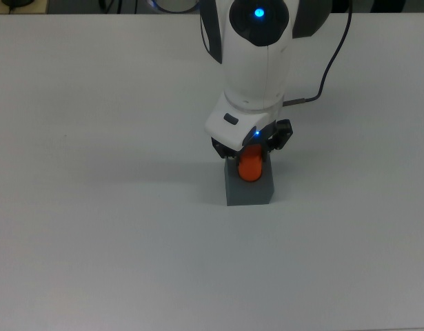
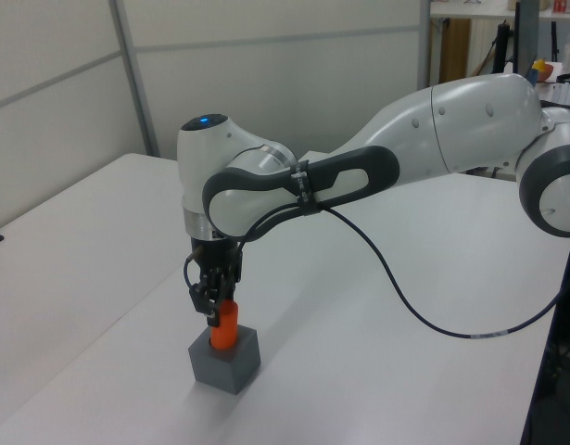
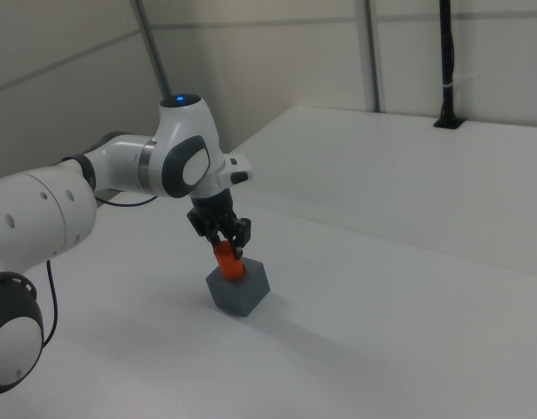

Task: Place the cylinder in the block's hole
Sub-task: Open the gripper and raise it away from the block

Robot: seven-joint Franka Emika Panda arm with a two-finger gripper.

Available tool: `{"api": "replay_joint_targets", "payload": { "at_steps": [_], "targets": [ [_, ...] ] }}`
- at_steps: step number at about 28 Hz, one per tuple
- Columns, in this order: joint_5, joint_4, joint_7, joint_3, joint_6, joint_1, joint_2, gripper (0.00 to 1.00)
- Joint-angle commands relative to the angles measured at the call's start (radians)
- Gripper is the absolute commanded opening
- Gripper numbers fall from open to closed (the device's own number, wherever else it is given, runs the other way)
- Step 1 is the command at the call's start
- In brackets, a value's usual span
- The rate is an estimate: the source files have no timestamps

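Note:
A dark grey cube, the block [image 1: 249, 189] [image 2: 226, 362] [image 3: 240, 291], rests on the white table. The orange cylinder [image 1: 251, 166] [image 2: 224, 326] [image 3: 227, 261] stands upright with its lower end sunk into the hole on the block's top face; the hole itself is hidden by it. My gripper [image 1: 251, 147] [image 2: 216, 311] [image 3: 225, 242] points straight down, shut on the cylinder's upper end.
The white table [image 1: 94, 138] spreads wide on every side of the block. A black cable [image 2: 424, 315] trails from the arm's wrist across the table. A wall with a metal strip [image 2: 136, 83] stands behind the table.

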Motion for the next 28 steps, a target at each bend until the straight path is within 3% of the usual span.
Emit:
{"api": "replay_joint_targets", "payload": {
  "at_steps": [1, 9, 14, 20, 24, 28],
  "targets": [
    [-0.016, 0.005, 0.001, -0.013, 0.01, 0.005, 0.004, 1.0],
    [-0.013, 0.014, 0.009, -0.016, 0.009, 0.005, -0.011, 1.0],
    [-0.015, 0.0, 0.001, -0.027, -0.003, -0.002, -0.068, 1.0],
    [-0.012, -0.028, -0.012, -0.119, -0.011, -0.004, -0.103, 1.0],
    [-0.015, -0.04, -0.134, -0.173, -0.078, -0.018, -0.123, 1.0],
    [-0.015, -0.067, -0.229, -0.193, -0.112, -0.041, -0.146, 1.0]
  ]
}}
